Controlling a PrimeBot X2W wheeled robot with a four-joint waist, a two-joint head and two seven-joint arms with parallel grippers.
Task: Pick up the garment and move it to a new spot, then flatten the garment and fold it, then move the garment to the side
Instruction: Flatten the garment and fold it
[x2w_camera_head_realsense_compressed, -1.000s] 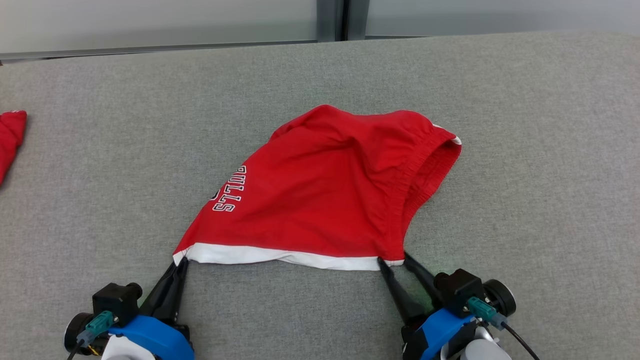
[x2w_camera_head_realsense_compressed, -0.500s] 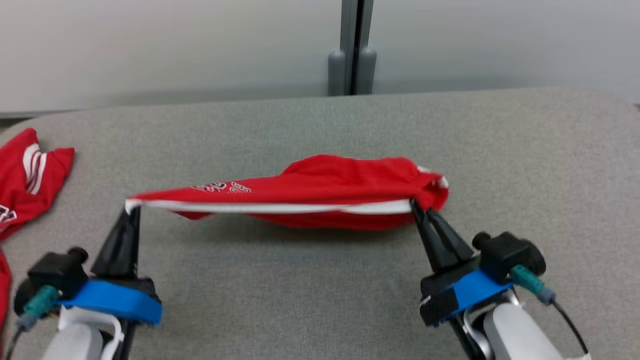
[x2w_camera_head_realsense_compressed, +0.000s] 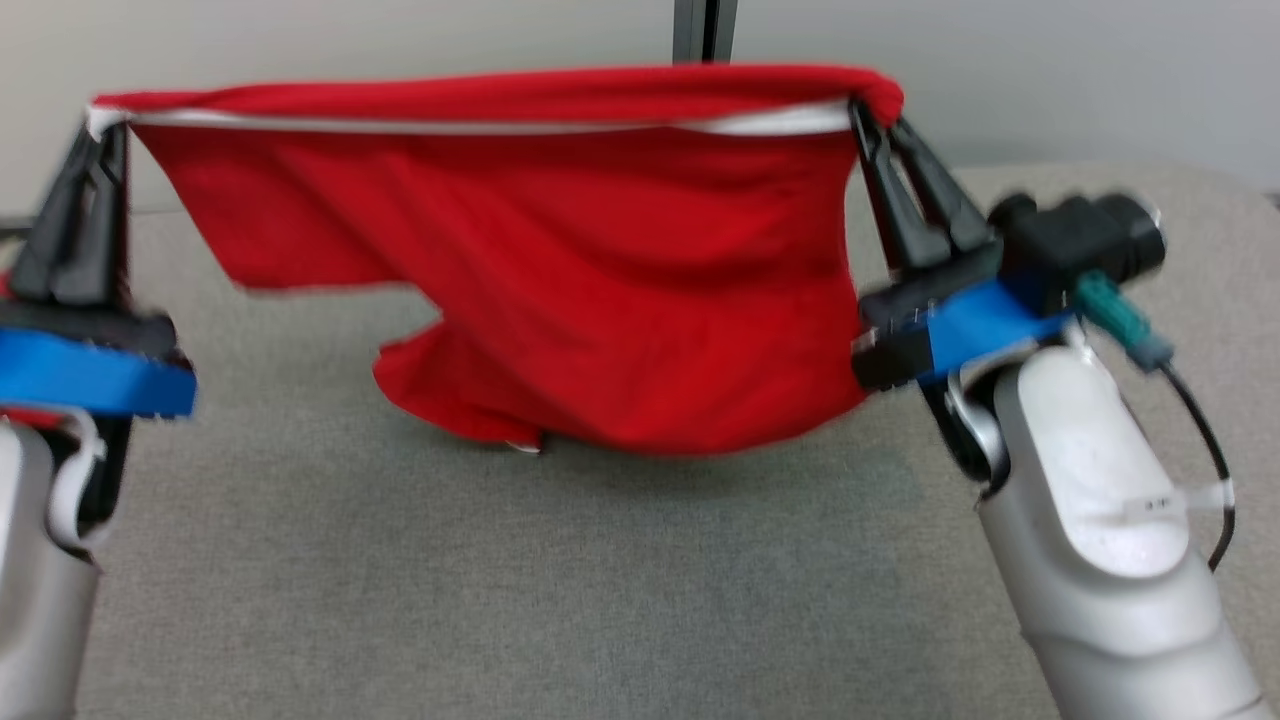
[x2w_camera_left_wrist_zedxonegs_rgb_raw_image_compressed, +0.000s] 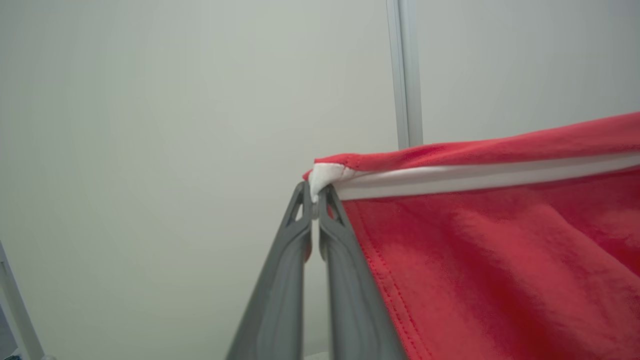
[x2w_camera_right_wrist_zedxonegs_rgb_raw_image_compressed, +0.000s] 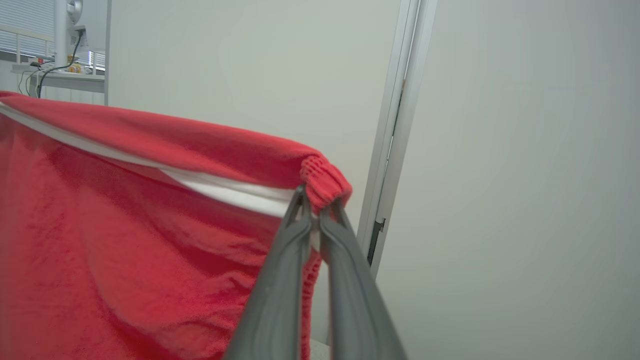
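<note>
The garment is a pair of red shorts with a white hem band, hanging in the air above the grey table. Its white-edged hem is stretched level between both grippers, and the rest drapes down with its low end close to the table. My left gripper is shut on the hem's left corner, seen close up as a pinched white tip. My right gripper is shut on the right corner, where the fabric bunches over the fingertips.
The grey padded table runs under the hanging cloth, with its back edge near a pale wall and a grey vertical post. A desk with cables stands far off to the left in the right wrist view.
The right gripper has shut on the hem corner. Both grippers have lifted the garment off the table, so it now hangs stretched between them. The head camera has tilted up.
</note>
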